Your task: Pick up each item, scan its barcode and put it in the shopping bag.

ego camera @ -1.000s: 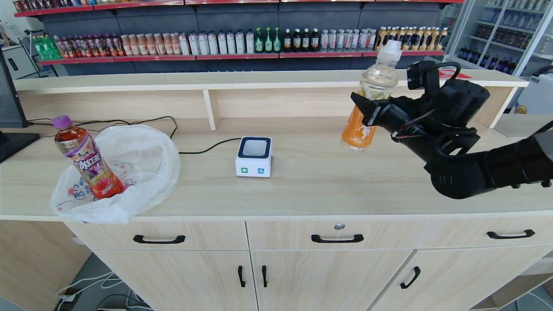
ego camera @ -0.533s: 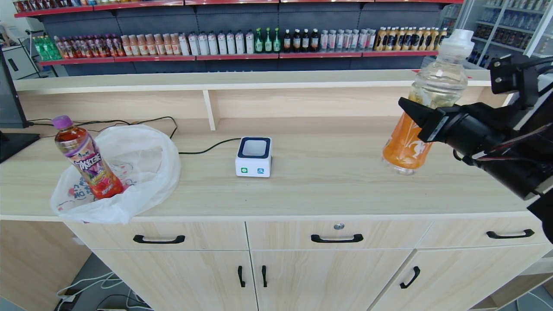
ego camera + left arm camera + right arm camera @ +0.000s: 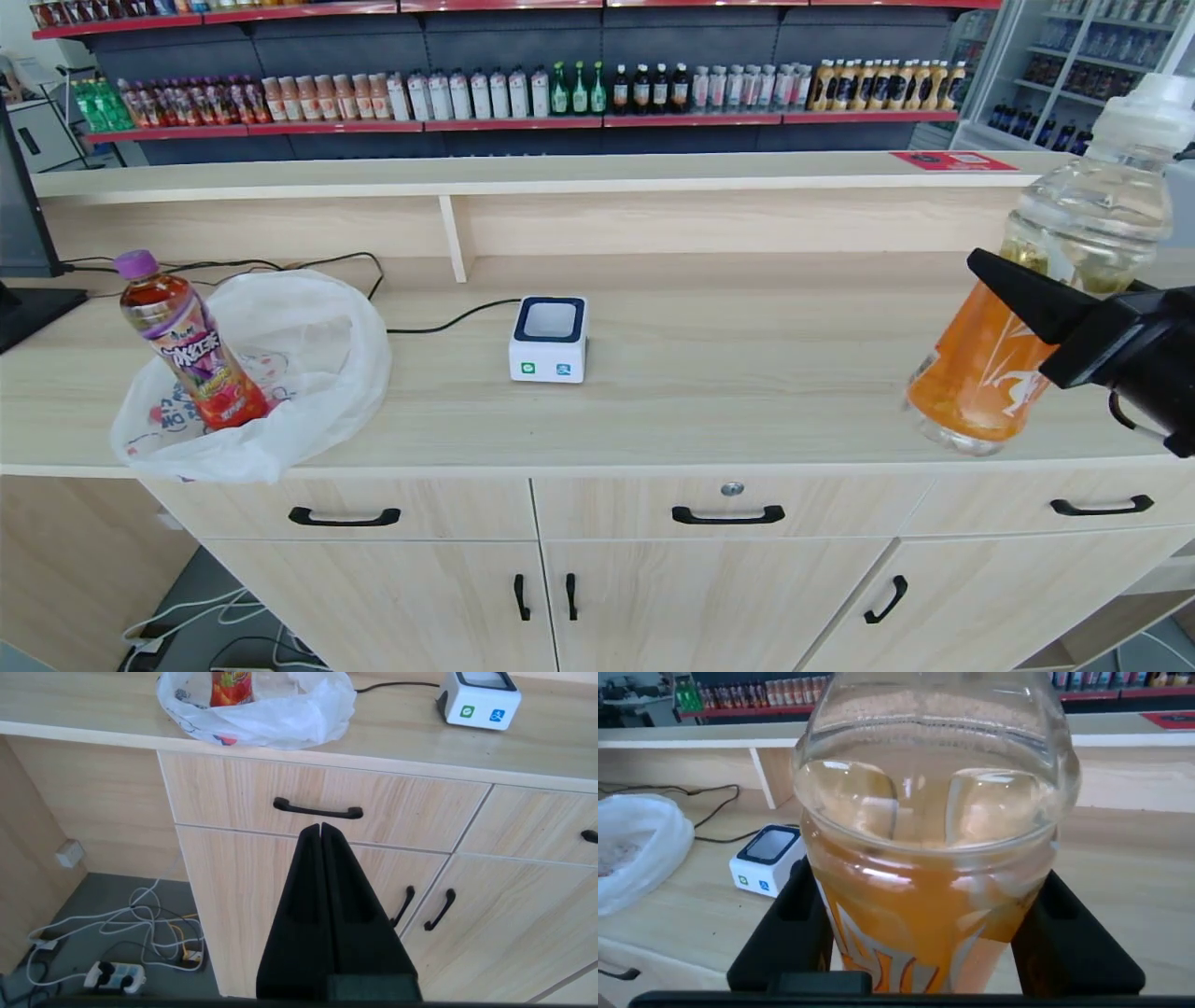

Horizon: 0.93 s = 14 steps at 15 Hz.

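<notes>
**Q:** Entry one. Right arm, state?

**A:** My right gripper [image 3: 929,943] was clenched on the orange drink bottle [image 3: 990,373], one black finger [image 3: 1018,289] lying across its front and the other on the far side. The grip sat about mid-body, where the orange liquid met the clear upper part. The bottle was tilted, with its white cap leaning away from the scanner.

**Q:** Where was it, relative to the counter?

**A:** At the right end of the counter [image 3: 709,411], over the front edge. Its base was clear of the wood. It was well apart from the scanner [image 3: 549,338], a white box with a dark-rimmed window facing up, mid-counter, with a black cable [image 3: 448,322] running off behind it.

**Q:** Left arm?

**A:** My left gripper [image 3: 320,835] held nothing and its fingers were pressed together. It was below counter level, in front of a drawer [image 3: 234,793] and its black handle.

**Q:** The bag?

**A:** The white shopping bag [image 3: 308,373] lay open at the left end of the counter. A red tea bottle [image 3: 191,350] with a purple cap stood in it, leaning, its upper half above the plastic.

**Q:** Background?

**A:** Shelves [image 3: 523,89] lined with drinks ran behind the counter.
</notes>
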Motion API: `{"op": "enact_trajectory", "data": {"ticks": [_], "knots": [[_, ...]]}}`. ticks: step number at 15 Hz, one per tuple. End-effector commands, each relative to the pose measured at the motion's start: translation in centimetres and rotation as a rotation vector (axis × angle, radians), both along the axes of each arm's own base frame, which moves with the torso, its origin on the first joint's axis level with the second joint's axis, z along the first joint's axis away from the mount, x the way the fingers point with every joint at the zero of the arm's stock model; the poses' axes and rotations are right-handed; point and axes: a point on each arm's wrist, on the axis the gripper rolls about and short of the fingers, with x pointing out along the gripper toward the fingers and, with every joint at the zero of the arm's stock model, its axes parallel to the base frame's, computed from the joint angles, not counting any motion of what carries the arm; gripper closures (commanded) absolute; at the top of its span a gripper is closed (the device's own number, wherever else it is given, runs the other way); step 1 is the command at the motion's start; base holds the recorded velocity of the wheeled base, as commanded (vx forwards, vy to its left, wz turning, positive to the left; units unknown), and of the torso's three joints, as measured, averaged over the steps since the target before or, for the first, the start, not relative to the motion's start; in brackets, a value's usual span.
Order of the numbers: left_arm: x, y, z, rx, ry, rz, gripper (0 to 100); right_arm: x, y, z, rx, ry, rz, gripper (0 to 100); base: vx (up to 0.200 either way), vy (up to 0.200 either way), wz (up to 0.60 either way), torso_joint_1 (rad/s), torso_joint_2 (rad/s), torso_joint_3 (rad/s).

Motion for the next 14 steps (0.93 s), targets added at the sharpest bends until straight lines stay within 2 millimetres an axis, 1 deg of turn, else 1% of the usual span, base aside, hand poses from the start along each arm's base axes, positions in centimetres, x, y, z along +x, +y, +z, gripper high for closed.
{"op": "enact_trajectory", "data": {"ticks": [1, 2, 4, 6, 7, 8, 9, 10, 11, 12, 14], "knots": [[0.0, 0.0, 0.0, 0.000, 0.001, 0.000, 100, -4.3, 0.1, -1.5, 0.064, 0.019, 0.116, 100, 0.000, 0.000, 0.00, 0.000, 0.00, 0.000], [0.0, 0.0, 0.0, 0.000, 0.001, 0.000, 100, -5.5, 0.3, -1.9, 0.072, 0.022, 0.175, 100, 0.000, 0.000, 0.00, 0.000, 0.00, 0.000], [0.0, 0.0, 0.0, 0.000, 0.001, 0.000, 100, -6.6, 1.2, -2.4, 0.092, 0.045, 0.272, 100, 0.000, 0.000, 0.00, 0.000, 0.00, 0.000], [0.0, 0.0, 0.0, 0.000, 0.001, 0.000, 100, -6.8, 1.8, -2.7, 0.167, 0.103, 0.338, 100, 0.000, 0.000, 0.00, 0.000, 0.00, 0.000], [0.0, 0.0, 0.0, 0.000, 0.000, 0.000, 100, -6.9, 2.3, -3.5, 0.193, 0.160, 0.381, 100, 0.000, 0.000, 0.00, 0.000, 0.00, 0.000], [0.0, 0.0, 0.0, 0.000, 0.001, 0.000, 100, -6.9, 3.4, -3.1, 0.289, 0.217, 0.473, 100, 0.000, 0.000, 0.00, 0.000, 0.00, 0.000], [0.0, 0.0, 0.0, 0.000, 0.001, 0.000, 100, -6.3, 4.1, -2.3, 0.386, 0.255, 0.505, 100, 0.000, 0.000, 0.00, 0.000, 0.00, 0.000], [0.0, 0.0, 0.0, 0.000, 0.001, 0.000, 100, -5.2, 4.8, -1.5, 0.468, 0.282, 0.530, 100, 0.000, 0.000, 0.00, 0.000, 0.00, 0.000], [0.0, 0.0, 0.0, 0.000, 0.001, 0.000, 100, -4.2, 5.5, -0.4, 0.564, 0.274, 0.571, 100, 0.000, 0.000, 0.00, 0.000, 0.00, 0.000], [0.0, 0.0, 0.0, 0.000, 0.001, 0.000, 100, -3.8, 6.0, 0.5, 0.616, 0.243, 0.646, 100, 0.000, 0.000, 0.00, 0.000, 0.00, 0.000], [0.0, 0.0, 0.0, 0.000, 0.001, 0.000, 100, -3.3, 6.6, 0.6, 0.628, 0.220, 0.743, 100, 0.000, 0.000, 0.00, 0.000, 0.00, 0.000]]}}
